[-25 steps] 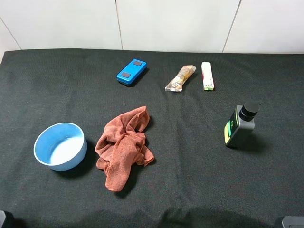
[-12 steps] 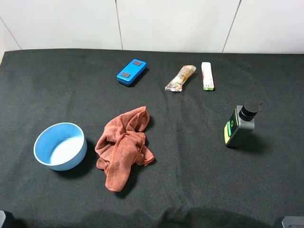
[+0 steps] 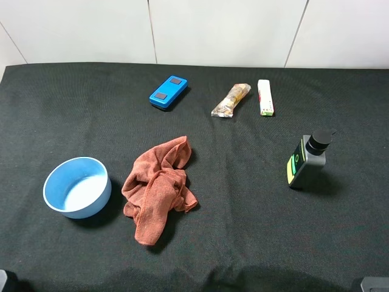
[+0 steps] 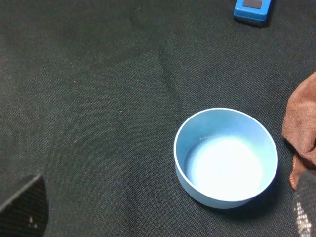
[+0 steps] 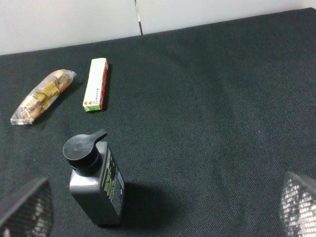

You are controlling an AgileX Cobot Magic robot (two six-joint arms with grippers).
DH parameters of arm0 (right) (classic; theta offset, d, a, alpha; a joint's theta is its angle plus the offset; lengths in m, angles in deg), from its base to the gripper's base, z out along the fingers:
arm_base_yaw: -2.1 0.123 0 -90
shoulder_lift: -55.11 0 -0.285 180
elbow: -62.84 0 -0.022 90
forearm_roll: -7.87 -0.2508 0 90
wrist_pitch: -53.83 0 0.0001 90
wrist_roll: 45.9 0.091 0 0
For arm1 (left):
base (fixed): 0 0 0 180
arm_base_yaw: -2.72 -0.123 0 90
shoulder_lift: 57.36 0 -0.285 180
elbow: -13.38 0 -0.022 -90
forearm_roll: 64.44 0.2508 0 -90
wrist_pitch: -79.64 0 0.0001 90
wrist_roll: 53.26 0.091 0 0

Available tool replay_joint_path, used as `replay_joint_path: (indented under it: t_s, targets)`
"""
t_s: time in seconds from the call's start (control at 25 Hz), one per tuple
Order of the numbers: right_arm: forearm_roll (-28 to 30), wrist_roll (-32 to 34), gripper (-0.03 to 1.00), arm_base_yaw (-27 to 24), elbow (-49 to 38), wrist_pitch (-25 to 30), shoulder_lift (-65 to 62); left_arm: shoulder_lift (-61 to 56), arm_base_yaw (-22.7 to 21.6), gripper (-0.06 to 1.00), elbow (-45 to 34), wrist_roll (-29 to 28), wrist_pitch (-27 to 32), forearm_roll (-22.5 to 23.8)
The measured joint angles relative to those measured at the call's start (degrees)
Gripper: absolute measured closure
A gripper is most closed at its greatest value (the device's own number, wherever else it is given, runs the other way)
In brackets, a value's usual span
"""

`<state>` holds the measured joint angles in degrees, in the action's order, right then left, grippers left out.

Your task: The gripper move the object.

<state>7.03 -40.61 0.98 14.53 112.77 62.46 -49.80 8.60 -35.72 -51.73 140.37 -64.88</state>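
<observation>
- Well, the black cloth-covered table (image 3: 243,243) takes up nearly everything I can see, running back to a white panelled wall (image 3: 219,30).
- The rust-orange towel (image 3: 159,187) lies crumpled near the middle of the table, just beside the bowl; its edge shows in the left wrist view too (image 4: 302,128).
- The light blue bowl (image 3: 77,187) stands upright toward the left front, open side up and with nothing in it that I can make out; the left wrist camera looks down on it (image 4: 225,155).
- The grey bottle (image 3: 306,160) with a black pump cap and a green label stands upright on the right side, well apart from the towel; the right wrist view has it close by (image 5: 95,177).
- The blue rectangular device (image 3: 168,92) lies flat toward the back, left of centre.
- The wrapped snack bar (image 3: 231,100) lies at the back, with the small green-and-white box (image 3: 265,97) just beside it, not touching.
- The left gripper (image 4: 163,217) shows only as two dark fingertips at the edges of its own view, set wide apart, clear of the bowl.
- The right gripper (image 5: 163,207) likewise has its fingertips spread wide, clamped on nothing, with the bottle nearer one finger (image 5: 27,207).
- Which item is the task's object, I cannot tell; every one rests on the table, untouched.
</observation>
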Motion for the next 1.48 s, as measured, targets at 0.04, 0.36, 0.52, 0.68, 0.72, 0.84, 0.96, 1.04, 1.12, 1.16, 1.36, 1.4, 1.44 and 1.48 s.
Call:
replay_joint_path:
  t_s: [0.04, 0.36, 0.52, 0.68, 0.72, 0.84, 0.96, 1.04, 1.12, 1.16, 1.36, 1.4, 1.44, 1.48]
  targets:
    - [0.0, 0.0, 0.27, 0.0, 0.0, 0.0, 0.0, 0.0, 0.0, -0.04, 0.0, 0.0, 0.0, 0.0]
    - [0.0, 0.0, 0.27, 0.0, 0.0, 0.0, 0.0, 0.0, -5.3, -0.04, 0.0, 0.0, 0.0, 0.0]
    - [0.0, 0.0, 0.27, 0.0, 0.0, 0.0, 0.0, 0.0, -8.4, -0.04, 0.0, 0.0, 0.0, 0.0]
    - [0.0, 0.0, 0.27, 0.0, 0.0, 0.0, 0.0, 0.0, -8.9, -0.04, 0.0, 0.0, 0.0, 0.0]
    - [0.0, 0.0, 0.27, 0.0, 0.0, 0.0, 0.0, 0.0, -8.9, -0.04, 0.0, 0.0, 0.0, 0.0]
    - [0.0, 0.0, 0.27, 0.0, 0.0, 0.0, 0.0, 0.0, -8.9, -0.04, 0.0, 0.0, 0.0, 0.0]
    - [0.0, 0.0, 0.27, 0.0, 0.0, 0.0, 0.0, 0.0, -8.9, -0.04, 0.0, 0.0, 0.0, 0.0]
    - [0.0, 0.0, 0.27, 0.0, 0.0, 0.0, 0.0, 0.0, -8.9, -0.04, 0.0, 0.0, 0.0, 0.0]
    - [0.0, 0.0, 0.27, 0.0, 0.0, 0.0, 0.0, 0.0, -8.3, -0.04, 0.0, 0.0, 0.0, 0.0]
    - [0.0, 0.0, 0.27, 0.0, 0.0, 0.0, 0.0, 0.0, -7.7, -0.04, 0.0, 0.0, 0.0, 0.0]
    - [0.0, 0.0, 0.27, 0.0, 0.0, 0.0, 0.0, 0.0, -6.1, -0.04, 0.0, 0.0, 0.0, 0.0]
    - [0.0, 0.0, 0.27, 0.0, 0.0, 0.0, 0.0, 0.0, -6.1, -0.04, 0.0, 0.0, 0.0, 0.0]
    - [-0.1, 0.0, 0.27, 0.0, 0.0, 0.0, 0.0, 0.0, -6.1, -0.04, 0.0, 0.0, 0.0, 0.0]
    - [-0.1, 0.0, 0.27, 0.0, 0.0, 0.0, 0.0, 0.0, -6.1, -0.04, 0.0, 0.0, 0.0, 0.0]
